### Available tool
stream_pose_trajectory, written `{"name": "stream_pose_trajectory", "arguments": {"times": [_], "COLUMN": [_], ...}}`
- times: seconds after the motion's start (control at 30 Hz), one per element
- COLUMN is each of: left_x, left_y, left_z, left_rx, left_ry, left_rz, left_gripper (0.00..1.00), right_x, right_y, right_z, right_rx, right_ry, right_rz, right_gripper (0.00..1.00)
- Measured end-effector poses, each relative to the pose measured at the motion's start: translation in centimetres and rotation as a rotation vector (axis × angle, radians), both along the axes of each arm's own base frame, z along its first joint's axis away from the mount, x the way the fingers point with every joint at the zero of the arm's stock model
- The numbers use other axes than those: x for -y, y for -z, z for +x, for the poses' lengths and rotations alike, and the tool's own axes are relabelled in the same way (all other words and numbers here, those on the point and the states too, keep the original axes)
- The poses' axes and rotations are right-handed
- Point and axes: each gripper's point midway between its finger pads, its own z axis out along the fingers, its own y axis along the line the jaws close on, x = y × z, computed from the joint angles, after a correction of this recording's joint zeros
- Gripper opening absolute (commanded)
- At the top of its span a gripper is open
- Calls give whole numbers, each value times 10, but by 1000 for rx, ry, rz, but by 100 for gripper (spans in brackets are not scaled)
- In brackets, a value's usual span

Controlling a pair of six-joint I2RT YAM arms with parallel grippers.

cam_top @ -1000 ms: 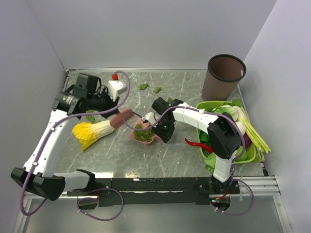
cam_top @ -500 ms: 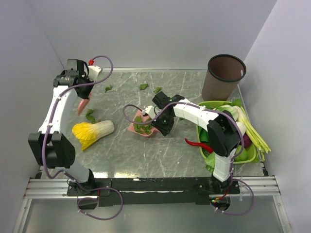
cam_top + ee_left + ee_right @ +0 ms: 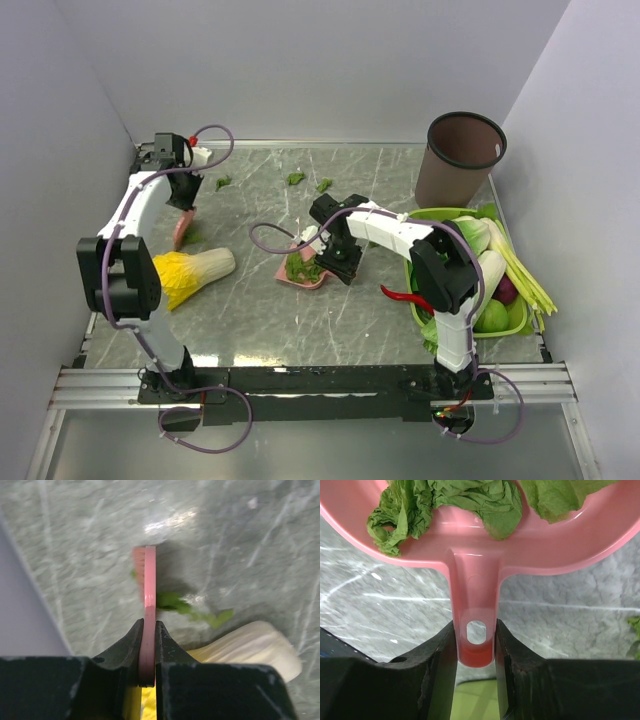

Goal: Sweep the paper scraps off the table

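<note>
My left gripper (image 3: 185, 203) is shut on a pink brush (image 3: 183, 229) at the far left of the table (image 3: 250, 320). In the left wrist view the gripper (image 3: 148, 625) holds the brush (image 3: 149, 587) edge-on, its tip by a green paper scrap (image 3: 172, 602). My right gripper (image 3: 338, 258) is shut on the handle of the pink dustpan (image 3: 300, 280), which holds several green scraps (image 3: 302, 266). In the right wrist view the gripper (image 3: 476, 647) clamps the handle (image 3: 474, 592), with scraps (image 3: 445, 500) in the pan. Loose scraps lie at the back (image 3: 222, 182), (image 3: 296, 178), (image 3: 325, 185).
A yellow-and-white cabbage (image 3: 190, 270) lies near the left, just in front of the brush. A brown bin (image 3: 463, 157) stands at the back right. A green basket (image 3: 520, 322) of vegetables sits at the right, with a red chili (image 3: 405, 297) beside it.
My left arm swung the brush from beside the dustpan to the far left side of the table. The right gripper shifted the dustpan slightly, still holding it.
</note>
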Motion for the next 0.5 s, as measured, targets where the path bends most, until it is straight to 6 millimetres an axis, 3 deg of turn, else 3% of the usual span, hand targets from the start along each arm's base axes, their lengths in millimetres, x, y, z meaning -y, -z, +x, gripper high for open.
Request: {"name": "stream_pose_trajectory", "arguments": {"times": [0.07, 0.23, 0.5], "left_x": [9, 37, 135], "left_y": [6, 0, -2], "left_z": [3, 6, 10], "left_rx": [-16, -6, -47], "left_ry": [10, 59, 246], "left_rz": [-21, -63, -175], "left_gripper": [1, 1, 1], "right_x": [4, 12, 15], "right_y": [1, 5, 10], "right_z": [0, -2, -1], "right_rx": [4, 4, -14], "right_ry": [-1, -4, -3], "right_rz": [-26, -79, -110], "right_gripper": [0, 0, 0]}}
